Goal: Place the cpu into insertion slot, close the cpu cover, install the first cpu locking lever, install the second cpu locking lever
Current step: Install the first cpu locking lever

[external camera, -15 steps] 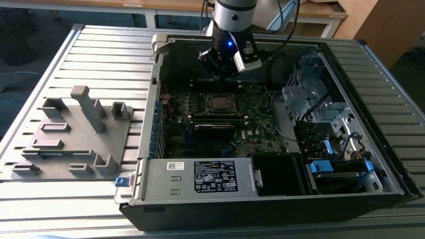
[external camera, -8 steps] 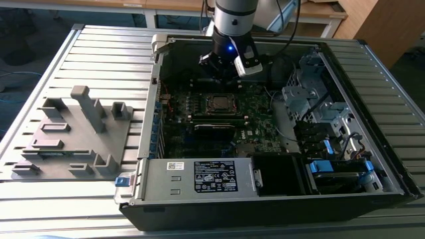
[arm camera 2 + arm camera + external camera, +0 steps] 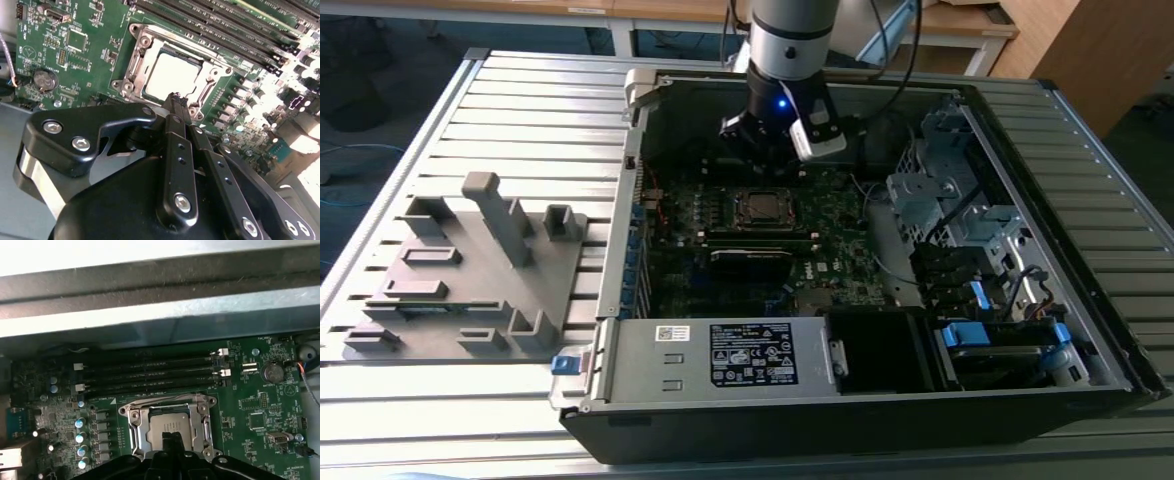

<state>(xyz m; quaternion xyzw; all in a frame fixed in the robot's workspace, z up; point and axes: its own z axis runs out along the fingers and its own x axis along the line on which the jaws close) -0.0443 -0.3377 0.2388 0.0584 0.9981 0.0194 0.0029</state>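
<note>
Ribbed grey metal tabletop (image 3: 520, 110), slats running across it, wooden furniture (image 3: 1081, 45) and a dark floor behind. On the tabletop, an open computer case (image 3: 854, 420) lying on its side, dark green board (image 3: 834, 215) exposed within. Beside the case, toward the exterior view's left, a grey fixture (image 3: 467, 270) with upright posts and blocks. Inside the case, toward the exterior view's right of the board, drive bays with blue clips (image 3: 974, 335); near the case's front edge, a labelled power supply (image 3: 720, 355).

Near the board's middle, slot (image 3: 170, 427) with cpu (image 3: 172, 75) seated in it, silvery top showing in both wrist views. Cover (image 3: 140, 55) down over the cpu's edges, framing it. Next to the slot, rows of long black memory slots (image 3: 150, 372). Elsewhere on the board, a round coin cell (image 3: 44, 80).

Above the slot, arm (image 3: 790, 50) reaching down into the case, blue light on its wrist. Hand (image 3: 176, 102) just over the slot's edge, black fingers (image 3: 172, 150) pressed together, tips closed, nothing seen between them.
</note>
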